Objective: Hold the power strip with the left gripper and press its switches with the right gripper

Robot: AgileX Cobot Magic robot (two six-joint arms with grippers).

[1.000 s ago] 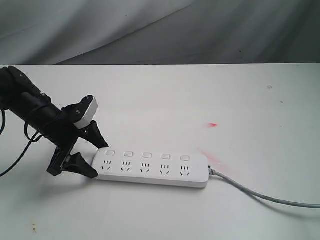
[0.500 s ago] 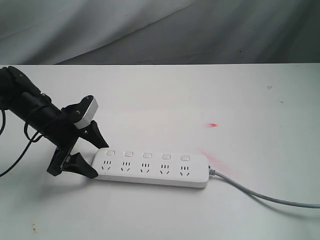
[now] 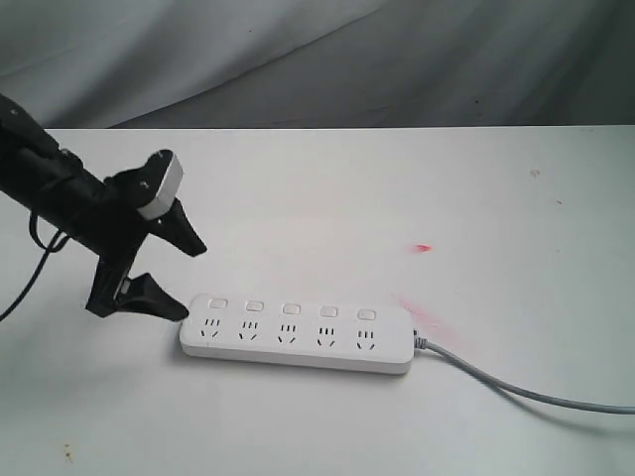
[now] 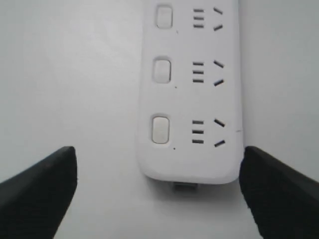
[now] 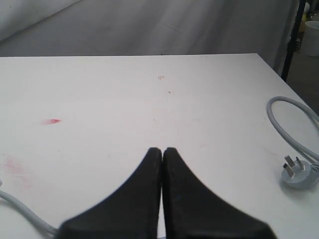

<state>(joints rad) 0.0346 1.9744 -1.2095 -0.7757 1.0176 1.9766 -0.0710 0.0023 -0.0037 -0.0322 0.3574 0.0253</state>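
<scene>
The left gripper (image 3: 190, 281) hangs with its fingers spread wide, just off the rounded end of the power strip (image 3: 298, 334) and not touching it. The right gripper (image 5: 162, 152) has its fingers pressed together on nothing. The strip lies flat on the white table (image 3: 347, 188), switches (image 3: 291, 308) facing up, with its grey cord (image 3: 516, 392) trailing right. A small red mark (image 3: 424, 248) stains the tabletop. Grey draped cloth (image 3: 298, 59) hangs behind.

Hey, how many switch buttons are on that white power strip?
5 switches in one row on the power strip, one above each socket, from the left gripper's end to the cord end. None hidden.
</scene>
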